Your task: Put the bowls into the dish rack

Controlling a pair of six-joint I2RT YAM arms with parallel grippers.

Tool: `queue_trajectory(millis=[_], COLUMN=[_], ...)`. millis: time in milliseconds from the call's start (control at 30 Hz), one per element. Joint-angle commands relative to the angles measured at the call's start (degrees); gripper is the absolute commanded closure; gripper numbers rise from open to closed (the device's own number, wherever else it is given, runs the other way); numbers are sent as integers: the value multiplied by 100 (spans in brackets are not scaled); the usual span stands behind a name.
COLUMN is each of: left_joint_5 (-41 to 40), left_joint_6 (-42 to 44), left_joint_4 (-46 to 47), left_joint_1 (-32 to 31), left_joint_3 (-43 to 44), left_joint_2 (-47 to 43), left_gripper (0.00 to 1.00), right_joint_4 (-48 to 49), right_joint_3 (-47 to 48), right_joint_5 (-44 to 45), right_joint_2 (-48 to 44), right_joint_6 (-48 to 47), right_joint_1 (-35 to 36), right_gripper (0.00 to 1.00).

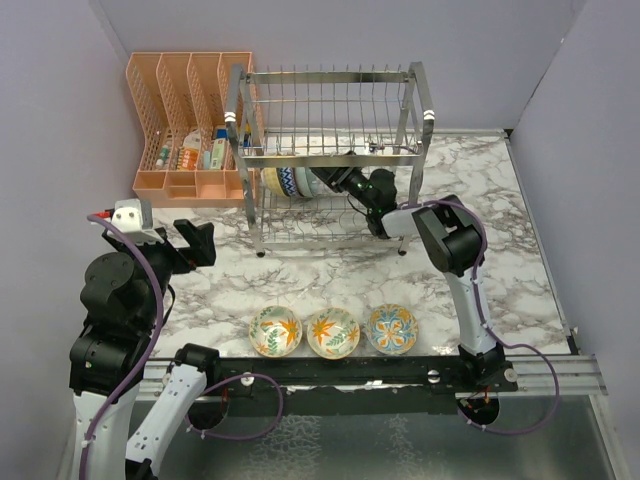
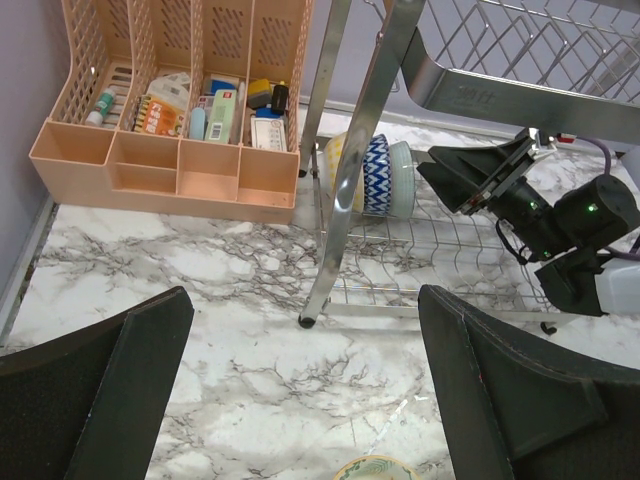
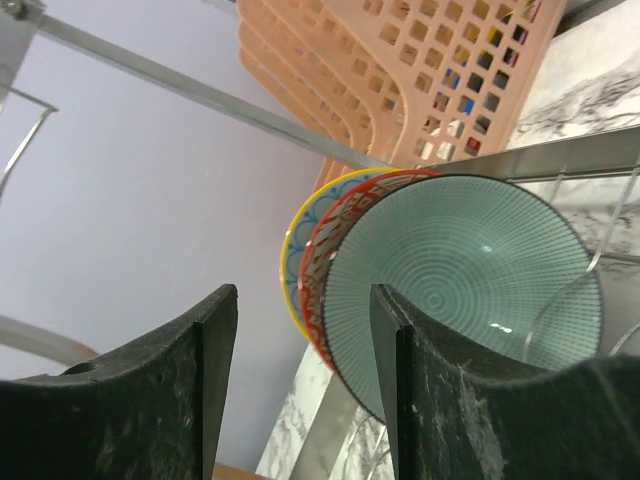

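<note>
Three bowls stand on edge in the lower tier of the chrome dish rack (image 1: 330,77), at its left end. In the right wrist view they are a pale teal bowl (image 3: 470,270), a red-patterned one (image 3: 335,235) and a yellow-rimmed blue one (image 3: 298,232). My right gripper (image 1: 335,180) reaches into that tier and is open (image 3: 305,320). One finger lies against the teal bowl's inside and the other stands clear of its rim. Three floral bowls (image 1: 275,331) (image 1: 332,332) (image 1: 392,329) sit in a row on the table's near side. My left gripper (image 1: 195,243) hovers open and empty over the marble (image 2: 305,300).
A peach slotted organizer (image 1: 185,130) with small items stands against the rack's left side. The rack's metal post (image 2: 355,170) and foot are just ahead of my left gripper. Purple walls close in the left, back and right.
</note>
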Motion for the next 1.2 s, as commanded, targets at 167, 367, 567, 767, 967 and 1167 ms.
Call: queue_trajectory(millis=[167, 367, 567, 767, 967, 1167], left_joint_5=[76, -2, -89, -83, -84, -106], left_joint_6=[-149, -183, -178, -172, -210, -217], left_joint_4=[14, -88, -150, -171, -209, -292], left_joint_1=[-28, -28, -23, -28, -28, -28], left_joint_3=[139, 207, 290, 376, 376, 475], left_joint_2=[55, -41, -127, -156, -244, -278], left_gripper=[1, 1, 1, 1, 1, 1], right_joint_4=[783, 591, -43, -1035, -1746, -2013], right_joint_3=[-127, 3, -464, -727, -816, -1013], right_joint_5=[-1189, -2546, -3550, -4266, -4658, -4982], right_joint_2=[-378, -393, -942, -1495, -1720, -1827], right_joint_6=[627, 1076, 871, 336, -153, -381], right_joint_1=[-58, -50, -50, -52, -50, -12], right_gripper=[45, 45, 45, 45, 45, 45])
